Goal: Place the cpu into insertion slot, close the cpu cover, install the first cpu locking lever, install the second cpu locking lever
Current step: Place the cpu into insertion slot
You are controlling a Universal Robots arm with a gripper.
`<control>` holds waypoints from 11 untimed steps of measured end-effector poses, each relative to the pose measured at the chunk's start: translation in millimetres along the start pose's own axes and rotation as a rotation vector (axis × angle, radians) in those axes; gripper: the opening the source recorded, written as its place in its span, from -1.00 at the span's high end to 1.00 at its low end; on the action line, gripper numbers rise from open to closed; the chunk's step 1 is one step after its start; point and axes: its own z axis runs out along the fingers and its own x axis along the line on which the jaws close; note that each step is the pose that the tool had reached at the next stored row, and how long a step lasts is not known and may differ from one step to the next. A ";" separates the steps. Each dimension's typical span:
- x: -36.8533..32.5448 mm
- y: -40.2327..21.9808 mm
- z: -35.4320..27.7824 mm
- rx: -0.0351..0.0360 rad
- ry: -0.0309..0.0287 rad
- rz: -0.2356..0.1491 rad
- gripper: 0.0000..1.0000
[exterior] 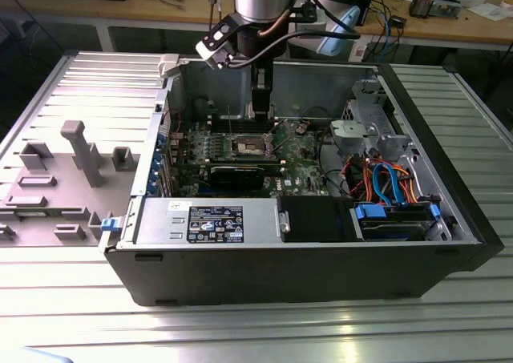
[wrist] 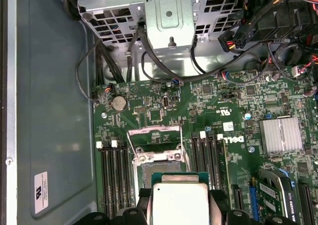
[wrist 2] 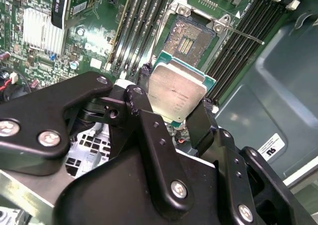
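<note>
Jaws of the gripper [wrist 2: 175,97] are clamped on two opposite edges of the chip [wrist 2: 178,88], its grey metal top facing the wrist. I judge the edge grip keeps the underside free, so the chip can go down flat. The chip hangs above the board, near the socket [wrist 2: 186,41] but apart from it, not yet seated.

In the first wrist view the cover [wrist: 155,131] stands swung up off the socket [wrist: 158,174], leaving the bed open to the chip [wrist: 180,202]. A thin lever [wrist 2: 243,35] juts out beside the socket, unlatched.

In the exterior view the gripper [exterior: 260,110] hangs at twelve o'clock from the socket [exterior: 248,145] inside the computer case [exterior: 473,211]. The power supply [exterior: 208,219] lies at seven o'clock.
</note>
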 end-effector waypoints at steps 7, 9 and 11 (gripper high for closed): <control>0.0 -2.5 9.8 0.0011 0.0042 -0.050 -0.09; 0.0 -2.6 11.9 0.0017 0.0060 -0.075 -0.09; 0.5 -3.5 15.2 0.0015 0.0078 -0.095 -0.09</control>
